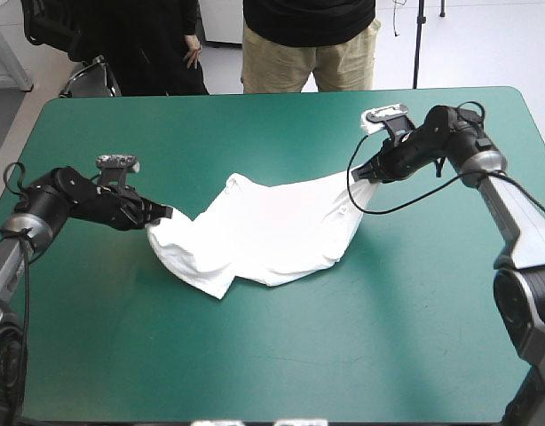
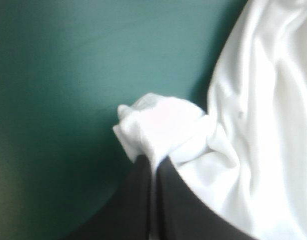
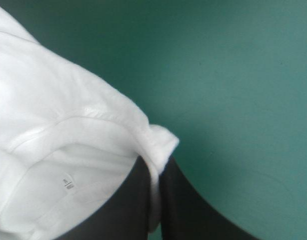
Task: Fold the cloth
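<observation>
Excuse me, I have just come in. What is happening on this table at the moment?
Two robot arms hold a white T-shirt over the teal-green table. The left gripper is shut on a bunched corner at one end, the right gripper on the edge near the collar at the other. The T-shirt lies stretched between them, wrinkled, with one part turned over. No neat fold is made yet.

Teal-green table, rounded corners, fills most of the high view. Pale glossy floor beyond the far edge, 12 to 2 o'clock. Thin black stand at 1 o'clock. Dark chair at 11 o'clock. Light even, shadows soft.
</observation>
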